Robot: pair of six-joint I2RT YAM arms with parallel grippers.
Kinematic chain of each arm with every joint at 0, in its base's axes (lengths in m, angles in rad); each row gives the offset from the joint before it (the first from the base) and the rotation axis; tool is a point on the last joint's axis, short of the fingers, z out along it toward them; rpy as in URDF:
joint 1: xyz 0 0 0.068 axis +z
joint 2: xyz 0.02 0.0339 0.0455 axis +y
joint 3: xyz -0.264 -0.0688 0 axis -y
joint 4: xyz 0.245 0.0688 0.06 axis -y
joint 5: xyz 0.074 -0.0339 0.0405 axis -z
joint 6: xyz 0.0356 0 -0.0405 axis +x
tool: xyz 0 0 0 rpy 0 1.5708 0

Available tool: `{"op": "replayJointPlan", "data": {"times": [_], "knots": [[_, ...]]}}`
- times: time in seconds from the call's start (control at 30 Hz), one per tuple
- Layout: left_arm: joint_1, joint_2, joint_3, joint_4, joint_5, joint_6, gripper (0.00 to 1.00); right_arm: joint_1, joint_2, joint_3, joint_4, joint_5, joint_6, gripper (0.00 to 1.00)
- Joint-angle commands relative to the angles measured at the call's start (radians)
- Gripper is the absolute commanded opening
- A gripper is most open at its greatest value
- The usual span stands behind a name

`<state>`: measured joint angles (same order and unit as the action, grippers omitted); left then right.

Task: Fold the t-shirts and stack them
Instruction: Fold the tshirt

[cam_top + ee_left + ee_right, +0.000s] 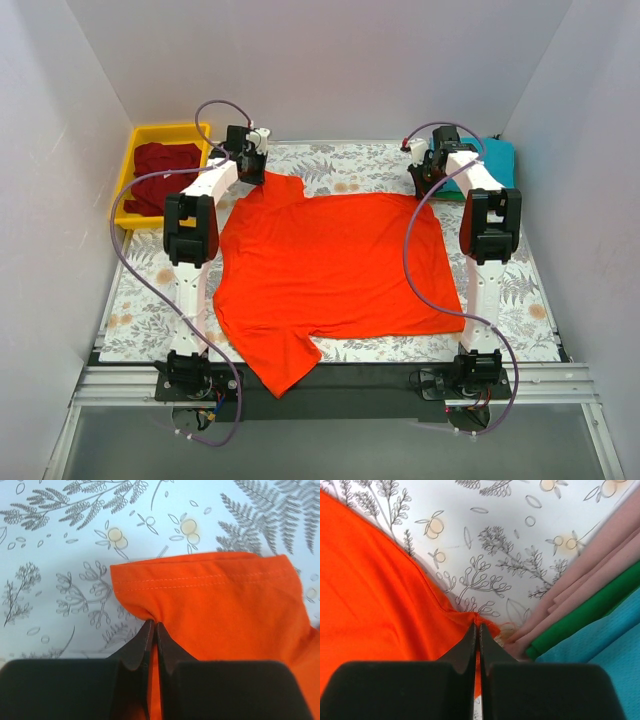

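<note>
Black left gripper pinches tight on the sleeve edge of the bright orange-red cloth t-shirt. Black right gripper pinches its far right corner. That shirt lies spread flat on the flowery table cloth, between both arms.

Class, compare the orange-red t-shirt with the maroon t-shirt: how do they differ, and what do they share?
The orange-red t-shirt lies spread flat; the maroon t-shirt is bunched. The orange-red one is on the floral cloth, the maroon one in the yellow bin. The left fingers and right fingers pinch the orange-red one; nothing holds the maroon one. Both are plain, single-colour shirts.
</note>
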<state>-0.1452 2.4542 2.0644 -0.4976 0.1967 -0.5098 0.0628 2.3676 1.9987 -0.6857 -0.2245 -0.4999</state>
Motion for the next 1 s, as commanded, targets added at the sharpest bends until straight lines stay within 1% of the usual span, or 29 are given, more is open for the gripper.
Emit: {"op": "replayJointPlan", "data": {"times": [0.0, 0.07, 0.23, 0.5, 0.63, 0.87, 0.97], "knots": [[0.007, -0.208, -0.064, 0.067, 0.041, 0.007, 0.00, 0.008, -0.077, -0.023, -0.054, -0.033, 0.006, 0.01], [0.007, -0.263, -0.119, 0.083, 0.058, 0.010, 0.00, 0.006, -0.091, -0.025, -0.055, -0.039, 0.006, 0.01], [0.007, -0.334, -0.226, 0.123, 0.075, 0.017, 0.00, 0.006, -0.114, -0.029, -0.057, -0.045, 0.004, 0.01], [0.007, -0.429, -0.314, 0.146, 0.113, 0.033, 0.00, 0.003, -0.177, -0.052, -0.055, -0.044, -0.017, 0.01], [0.007, -0.512, -0.372, 0.157, 0.110, 0.043, 0.00, -0.009, -0.206, -0.075, -0.055, -0.045, -0.032, 0.01], [0.007, -0.664, -0.539, 0.172, 0.122, 0.063, 0.00, -0.023, -0.255, -0.138, -0.054, -0.059, -0.060, 0.01], [0.007, -0.705, -0.605, 0.175, 0.122, 0.067, 0.00, -0.026, -0.268, -0.153, -0.055, -0.062, -0.066, 0.01]]}}
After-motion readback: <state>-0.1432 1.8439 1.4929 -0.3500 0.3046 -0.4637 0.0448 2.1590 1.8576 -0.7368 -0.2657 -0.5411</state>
